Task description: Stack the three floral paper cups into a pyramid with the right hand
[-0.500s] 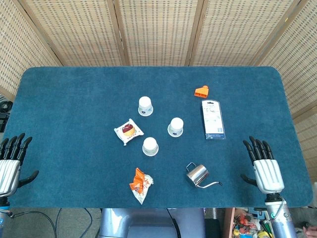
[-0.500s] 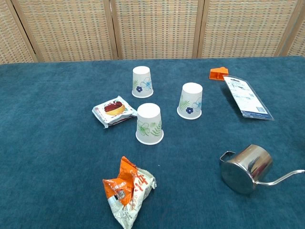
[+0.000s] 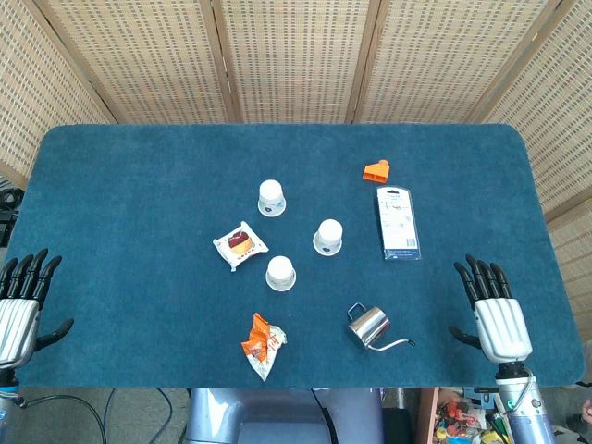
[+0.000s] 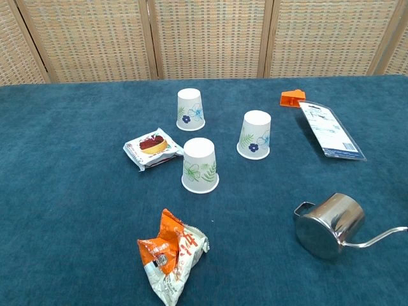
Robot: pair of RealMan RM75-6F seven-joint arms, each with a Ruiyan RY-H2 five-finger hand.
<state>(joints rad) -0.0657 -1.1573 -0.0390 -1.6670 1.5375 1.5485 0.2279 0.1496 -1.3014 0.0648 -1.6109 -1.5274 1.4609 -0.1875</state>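
Three floral paper cups stand upside down and apart from one another near the middle of the blue surface (image 3: 111, 185): the far cup (image 3: 271, 197) sits toward the back, the right cup (image 3: 327, 236) lies in front of it toward the right, and the near cup (image 3: 280, 272) stands closest to the robot. None is stacked on another. Just left of the near cup lies a wrapped pastry (image 3: 240, 245), close to it without clearly touching. Nearer the front edge rests a crumpled orange snack bag (image 3: 262, 343), and to its right a small steel pitcher (image 3: 368, 325) lies on its side, its thin spout pointing right. Toward the back right, a flat blister pack (image 3: 398, 223) lies lengthwise, with a small orange piece (image 3: 376, 171) just behind it. The right hand (image 3: 493, 307) hovers at the front right corner, well apart from the cups, fingers (image 3: 478, 276) spread and holding nothing. The left hand (image 3: 20, 303) hangs at the front left edge, its fingers likewise spread and empty.
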